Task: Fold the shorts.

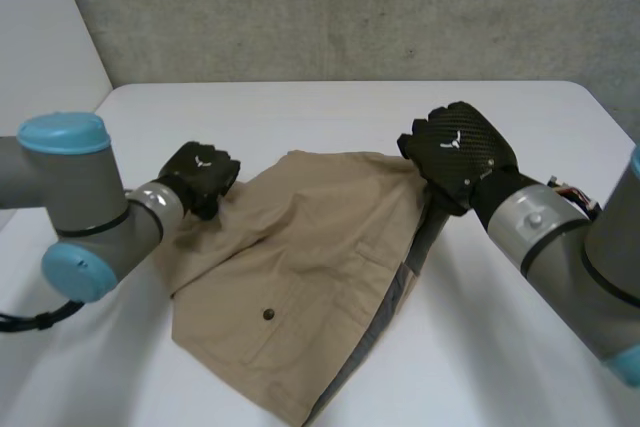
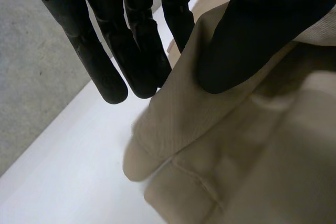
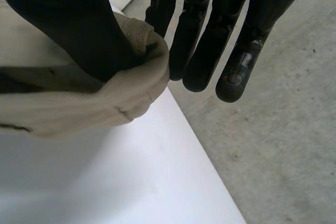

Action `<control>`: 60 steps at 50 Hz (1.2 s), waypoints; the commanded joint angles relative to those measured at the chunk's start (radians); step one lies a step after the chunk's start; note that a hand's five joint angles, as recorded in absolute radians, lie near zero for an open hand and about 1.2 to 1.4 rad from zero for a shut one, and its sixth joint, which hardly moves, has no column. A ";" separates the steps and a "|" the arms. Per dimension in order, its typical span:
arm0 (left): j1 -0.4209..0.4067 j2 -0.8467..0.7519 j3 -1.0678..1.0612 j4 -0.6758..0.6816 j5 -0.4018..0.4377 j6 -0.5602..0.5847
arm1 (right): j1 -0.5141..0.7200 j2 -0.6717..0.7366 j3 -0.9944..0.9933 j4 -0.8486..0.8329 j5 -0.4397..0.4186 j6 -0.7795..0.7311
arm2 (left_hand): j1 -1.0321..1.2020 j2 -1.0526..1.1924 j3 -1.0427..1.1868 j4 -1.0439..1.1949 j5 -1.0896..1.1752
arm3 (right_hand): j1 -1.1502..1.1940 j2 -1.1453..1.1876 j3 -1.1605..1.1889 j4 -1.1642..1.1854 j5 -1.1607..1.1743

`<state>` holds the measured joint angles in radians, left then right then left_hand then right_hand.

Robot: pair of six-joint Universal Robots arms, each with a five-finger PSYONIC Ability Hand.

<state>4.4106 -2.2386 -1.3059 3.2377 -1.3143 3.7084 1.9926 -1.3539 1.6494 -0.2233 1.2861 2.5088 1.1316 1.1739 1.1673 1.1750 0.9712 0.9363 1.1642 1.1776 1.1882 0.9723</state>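
Two black hands hold the tan shorts (image 1: 300,267) spread on the white table (image 1: 500,347), left hand (image 1: 200,175) at one far corner, right hand (image 1: 455,152) at the other, raised. Left wrist view: thumb and fingers pinch the cloth's edge. Right wrist view: thumb clamps a rolled edge against the fingers

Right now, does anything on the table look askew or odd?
The shorts lie crooked, and their grey inside shows along the edge held by the right robot hand. Nothing looks damaged.
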 commanded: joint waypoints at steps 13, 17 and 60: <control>-0.163 0.275 0.122 0.324 -0.287 -0.143 | -0.017 0.242 -0.780 -0.126 0.119 0.002 | 0.265 0.222 0.229 0.221 0.250 | 0.460 0.232 0.219 0.208 0.249; -0.232 0.365 -0.100 0.307 -0.304 -0.145 | -0.012 0.239 -0.758 -0.162 0.084 0.096 | 0.265 0.222 0.229 0.221 0.250 | 0.460 0.232 0.219 0.208 0.249; -0.099 0.436 -0.381 0.083 -0.168 -0.461 | -0.026 -0.202 0.046 -0.143 -0.235 0.042 | -0.862 -0.905 -0.898 -0.906 -0.876 | 0.460 0.232 0.219 0.208 0.249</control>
<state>4.3074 -1.7543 -1.6991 3.4136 -1.5782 3.3154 1.9653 -1.5462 1.6943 -0.3697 1.0489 2.5468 0.2543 0.2419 0.2490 0.2425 0.0592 0.9661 1.1838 1.1777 1.1921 0.9813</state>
